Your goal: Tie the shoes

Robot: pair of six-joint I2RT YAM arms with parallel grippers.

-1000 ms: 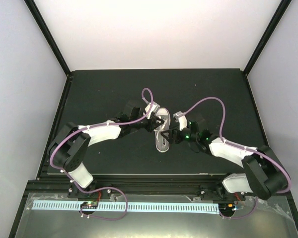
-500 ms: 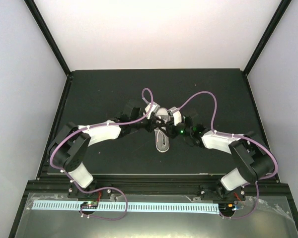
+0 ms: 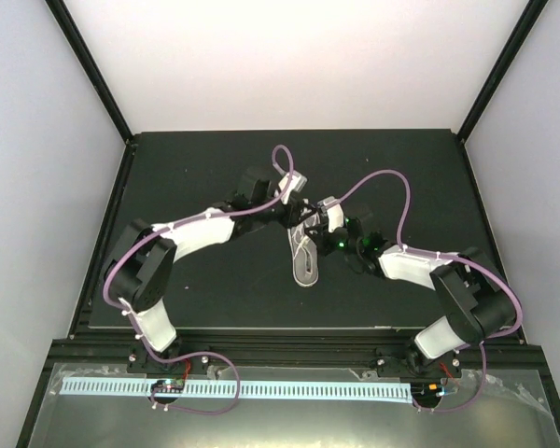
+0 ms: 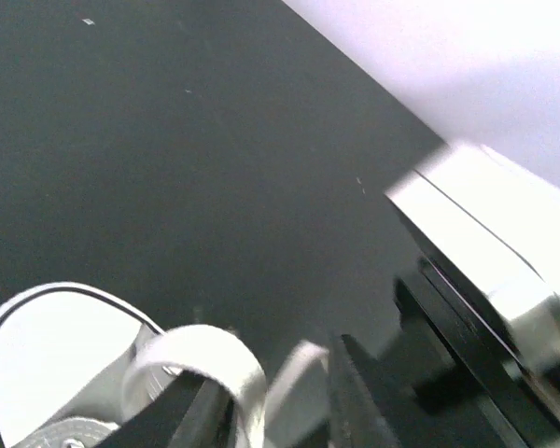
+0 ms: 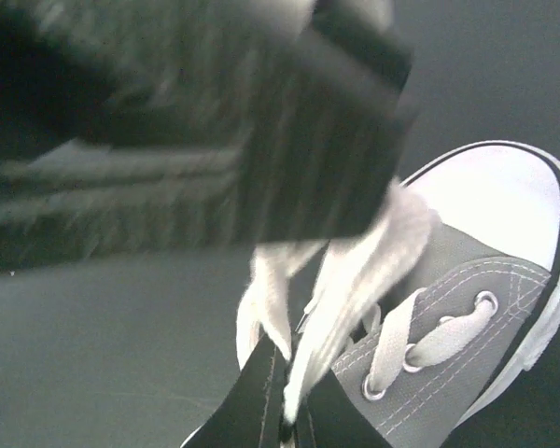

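The grey sneaker with white toe cap (image 3: 305, 263) lies mid-table, between both arms. My right gripper (image 3: 320, 230) sits at its right side. In the right wrist view its jaws (image 5: 289, 415) are pressed together on a white lace (image 5: 355, 271) that rises from the grey upper (image 5: 485, 280). My left gripper (image 3: 294, 213) hovers at the shoe's far end. In the left wrist view, which is blurred, its fingers stand apart (image 4: 271, 397). A lace loop (image 4: 210, 350) drapes over the left finger and a strand lies loose between them, with the toe cap (image 4: 47, 345) beside.
The black table (image 3: 196, 177) is bounded by white walls and black corner posts (image 3: 93, 70). Purple cables (image 3: 383, 177) arch over both arms. The right arm's white wrist body (image 4: 485, 243) is close to my left gripper.
My right arm moved toward the far side and its jaws closed on a lace. My left gripper lifted toward the far side and its jaws parted.
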